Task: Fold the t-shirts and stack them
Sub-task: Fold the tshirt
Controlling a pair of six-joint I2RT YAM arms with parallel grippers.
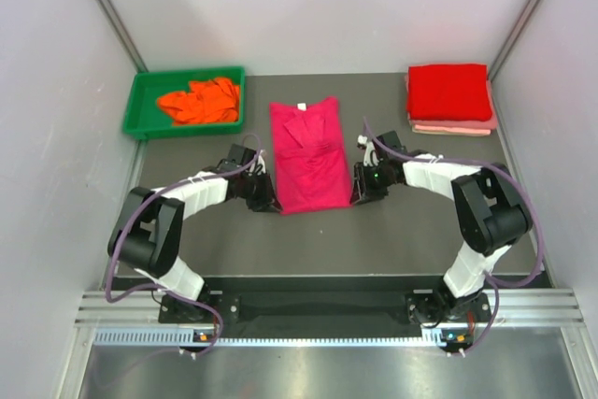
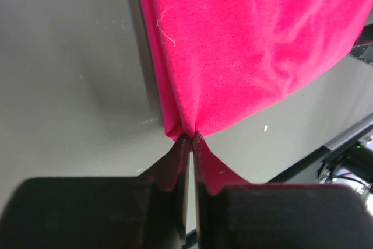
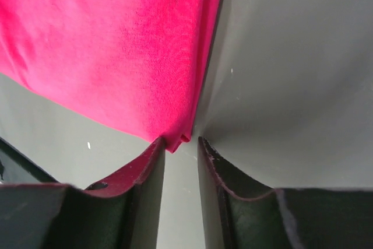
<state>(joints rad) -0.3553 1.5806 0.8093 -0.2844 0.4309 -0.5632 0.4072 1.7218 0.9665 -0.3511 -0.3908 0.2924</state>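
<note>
At the far left a green tray (image 1: 140, 105) holds the crumpled orange t-shirt (image 1: 201, 102), parked there, I judge, to wait its turn. The left pincer (image 2: 189, 139) is pinched tight on the near left corner of the magenta-pink t-shirt (image 1: 308, 151), which lies mid-bench as a long strip, collar away from the arms, sleeves folded in. The right pincer (image 3: 179, 141) stands narrowly apart at the near right corner, the cloth tip at its mouth but not clamped. Taking both near corners probably serves to pull the hem straight for the next fold. At the far right of the bench (image 1: 420, 221), the red t-shirt (image 1: 448, 91) lies folded on the pale pink t-shirt (image 1: 453, 126), the stack this one should join.
</note>
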